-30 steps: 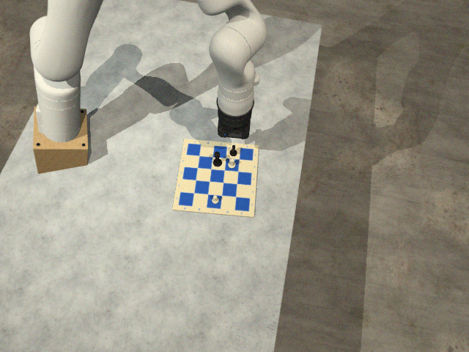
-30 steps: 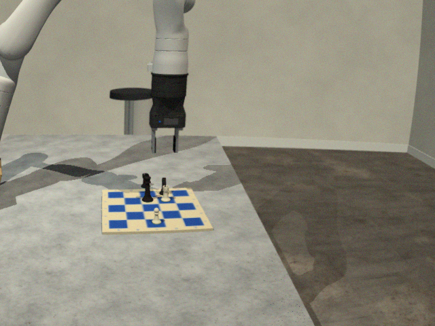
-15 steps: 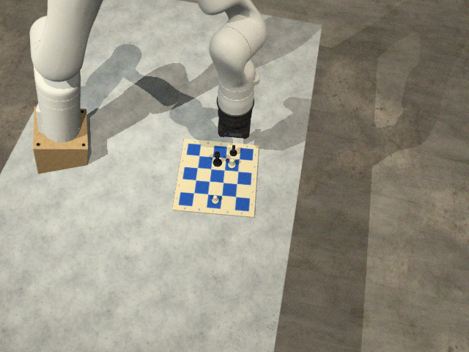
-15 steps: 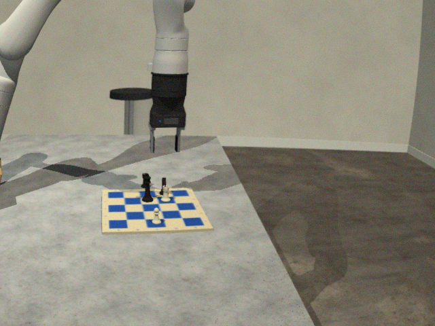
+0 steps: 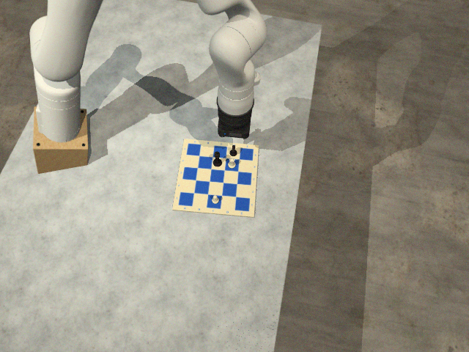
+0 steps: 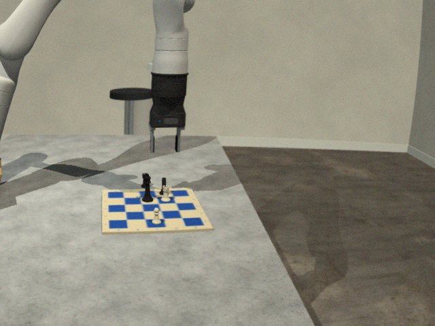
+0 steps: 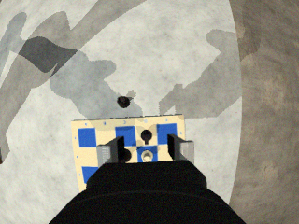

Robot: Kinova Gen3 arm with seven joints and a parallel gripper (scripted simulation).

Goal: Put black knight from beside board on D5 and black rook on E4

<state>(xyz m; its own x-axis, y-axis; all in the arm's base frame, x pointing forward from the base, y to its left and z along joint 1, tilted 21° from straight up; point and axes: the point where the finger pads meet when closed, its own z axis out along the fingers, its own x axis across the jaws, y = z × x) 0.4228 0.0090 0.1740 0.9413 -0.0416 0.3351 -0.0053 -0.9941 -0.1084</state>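
The gripper (image 6: 164, 144) is hanging high above the far edge of the board (image 6: 119, 229), which is lying flat on the surface (image 6: 105, 274). Directly below the gripper, a knight (image 5: 233, 150) is standing on the board's far row, with a rook (image 5: 231, 163) touching or just beside it on the nearer side. A taller piece (image 5: 217, 159) is standing left of both. A pawn (image 5: 215, 199) is standing well apart, on the near row. Another rook (image 7: 123, 101) is sitting on the surface beyond the board.

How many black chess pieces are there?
3. A tall black piece and a smaller black piece stand near the far edge of the board. A third black piece stands just beyond that edge, off the board. None seems hidden.
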